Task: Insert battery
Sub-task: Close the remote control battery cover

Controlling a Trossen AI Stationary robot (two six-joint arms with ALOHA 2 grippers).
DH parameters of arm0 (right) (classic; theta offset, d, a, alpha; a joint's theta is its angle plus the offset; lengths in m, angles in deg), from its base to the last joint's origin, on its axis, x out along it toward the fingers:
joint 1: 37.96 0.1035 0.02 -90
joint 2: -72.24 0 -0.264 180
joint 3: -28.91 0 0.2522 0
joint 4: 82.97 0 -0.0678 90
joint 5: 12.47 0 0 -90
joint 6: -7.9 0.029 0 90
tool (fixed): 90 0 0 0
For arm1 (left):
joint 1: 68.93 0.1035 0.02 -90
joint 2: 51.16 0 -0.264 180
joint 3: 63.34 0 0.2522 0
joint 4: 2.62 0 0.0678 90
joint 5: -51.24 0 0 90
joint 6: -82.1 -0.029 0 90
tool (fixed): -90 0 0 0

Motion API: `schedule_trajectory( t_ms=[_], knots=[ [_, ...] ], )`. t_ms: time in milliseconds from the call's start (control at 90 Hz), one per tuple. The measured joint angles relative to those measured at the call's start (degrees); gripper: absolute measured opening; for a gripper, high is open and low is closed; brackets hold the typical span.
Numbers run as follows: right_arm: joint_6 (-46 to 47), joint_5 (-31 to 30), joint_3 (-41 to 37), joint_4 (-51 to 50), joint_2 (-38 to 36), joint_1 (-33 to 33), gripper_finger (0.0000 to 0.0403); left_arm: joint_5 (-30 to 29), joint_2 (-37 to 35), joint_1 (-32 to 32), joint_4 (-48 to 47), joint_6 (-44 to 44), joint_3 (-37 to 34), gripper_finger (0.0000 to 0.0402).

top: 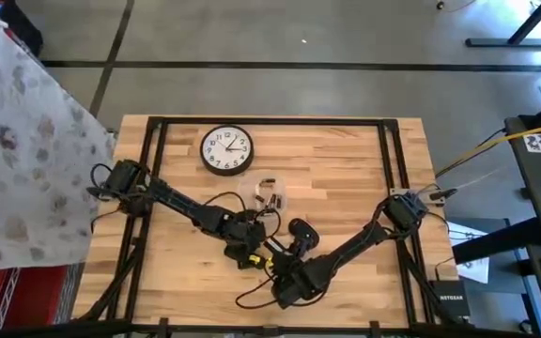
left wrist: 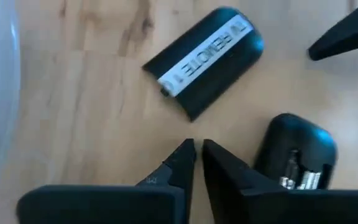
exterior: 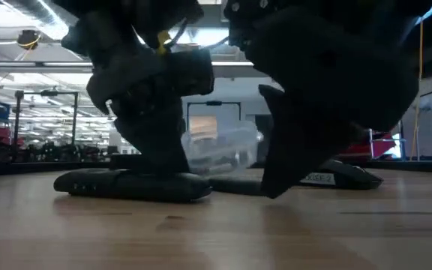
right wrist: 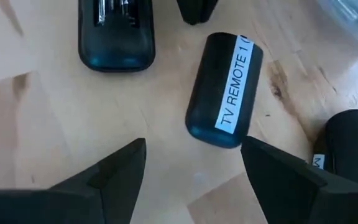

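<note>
The left gripper (left wrist: 197,155) hovers low over the wooden tabletop (left wrist: 92,106) with its jaws nearly together, holding nothing. Just beside it lies the remote (left wrist: 297,155), battery bay open, batteries showing inside. The detached cover (right wrist: 225,90), labelled TV REMOTE 1, lies near, just ahead of the right gripper's (right wrist: 191,163) wide-apart, empty jaws

Overhead, table-level, two close wrist views
</note>
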Motion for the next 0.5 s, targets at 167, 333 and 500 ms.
schedule_trajectory(
  t_ms=[167, 333, 500],
  knots=[
    [0.0, 0.0, 0.0, 0.0, 0.0, 0.0, 0.0252, 2.4, 0.0, 0.6, 0.3, -0.6, 0.0, 0.0111],
    [0.0, 0.0, 0.0, 0.0, 0.0, 0.0, 0.0252, 2.1, 0.0, 0.6, 2.4, -0.8, 0.0, 0.0145],
    [0.0, 0.0, 0.0, 0.0, 0.0, 0.0, 0.0252, 2.0, -0.6, 0.9, 4.5, -2.6, 0.0, 0.0151]
  ],
)
